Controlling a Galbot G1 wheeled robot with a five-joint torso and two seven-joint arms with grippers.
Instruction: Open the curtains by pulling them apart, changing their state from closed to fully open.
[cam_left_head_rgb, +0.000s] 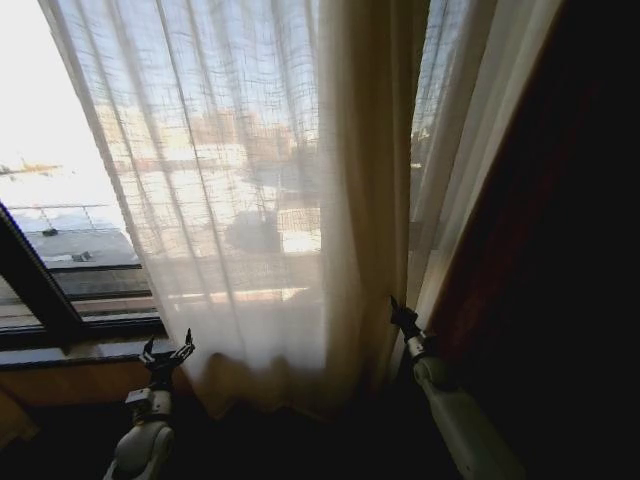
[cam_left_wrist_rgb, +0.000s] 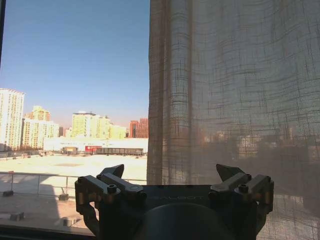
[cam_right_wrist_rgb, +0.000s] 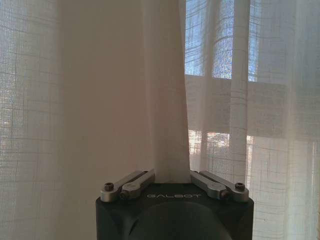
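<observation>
Sheer fabric: the sheer white-cream woven curtains (cam_left_head_rgb: 250, 200) hung in vertical pleats across the middle of the scene, from the top of the head view to the floor, bunched thickest right of centre.
Curtain edge, left: the left panel (cam_left_wrist_rgb: 225, 100) ended in a straight free edge; left of it, bare window glass (cam_left_head_rgb: 40, 150) showed sky and city buildings.
Curtain gap, right: a narrow slit of daylight ran between the bunched panel and a second sheer panel (cam_left_head_rgb: 470, 130) farther right.
Dark drape: a dark brown opaque drape (cam_left_head_rgb: 560, 250) filled the far right, beside the second sheer panel.
Window frame: a dark window frame and sill (cam_left_head_rgb: 70, 320) ran low on the left.
Left gripper: the left gripper (cam_left_head_rgb: 167, 350) stood low on the left, just beside the curtain's left edge, fingers (cam_left_wrist_rgb: 112, 182) spread wide, nothing between them.
Right gripper: the right gripper (cam_left_head_rgb: 400, 315) sat low, right of centre, at the bunched folds; its fingers (cam_right_wrist_rgb: 132, 182) were closed in on a gathered fold of the curtain (cam_right_wrist_rgb: 167, 125), the cloth rising straight from between them.
</observation>
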